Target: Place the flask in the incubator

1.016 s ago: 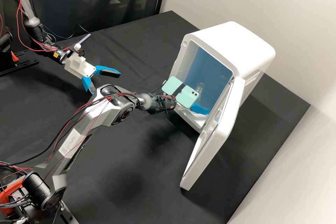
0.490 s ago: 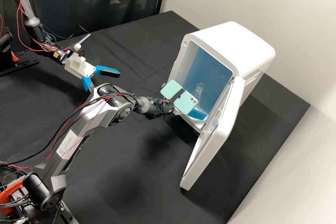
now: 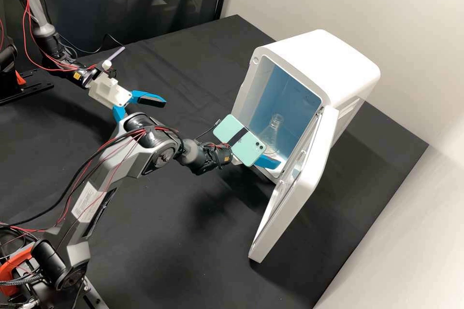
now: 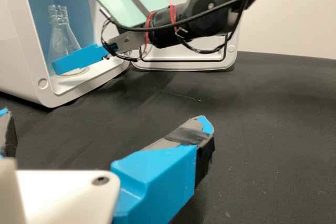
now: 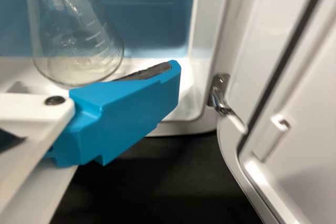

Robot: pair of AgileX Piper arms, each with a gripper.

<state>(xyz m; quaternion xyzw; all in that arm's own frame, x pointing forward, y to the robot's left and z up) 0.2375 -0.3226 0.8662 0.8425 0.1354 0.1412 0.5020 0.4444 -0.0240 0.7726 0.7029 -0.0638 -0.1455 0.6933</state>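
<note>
flask in the incubator, right claw at the doorway

the flask [image 3: 274, 128] stands upright on the floor of the incubator [image 3: 328, 67], which sits by the bench's [image 3: 193, 231] right edge with its door [image 3: 295, 183] hanging open. the right gripper [image 3: 265, 161] is at the sill just beside the flask. it seems parted and holds nothing, since the one blue finger [image 5: 121, 108] shows a bare pad. its partner is hidden, so that is a judgement. the left gripper [image 3: 140, 106] hangs spread and empty near the bench's left edge. placing looks done. what is left is backing the arm clear and perhaps shutting the door. a mint-green phone [image 3: 239, 140] strapped to the right wrist covers part of the flask's base.
</note>
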